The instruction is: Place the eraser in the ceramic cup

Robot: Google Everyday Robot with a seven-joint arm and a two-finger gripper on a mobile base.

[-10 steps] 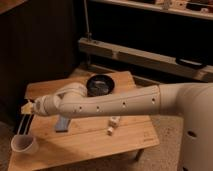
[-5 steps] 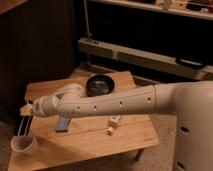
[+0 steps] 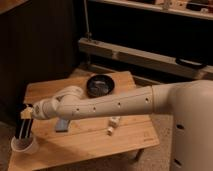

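My gripper (image 3: 26, 115) is at the far left of the wooden table (image 3: 85, 140), at the end of the long white arm. It is shut on the eraser (image 3: 23, 128), a black oblong block with pale stripes that hangs nearly upright below it. The ceramic cup (image 3: 24, 146), small and whitish, stands right under the eraser at the table's front left corner. The eraser's lower end is at the cup's mouth or just inside it; the tip is hidden by the rim.
A dark round bowl (image 3: 101, 85) sits at the back of the table. A flat blue-grey rectangle (image 3: 62, 125) lies under the arm. A white remote-like bar (image 3: 114, 125) lies towards the right. Dark shelving stands behind the table.
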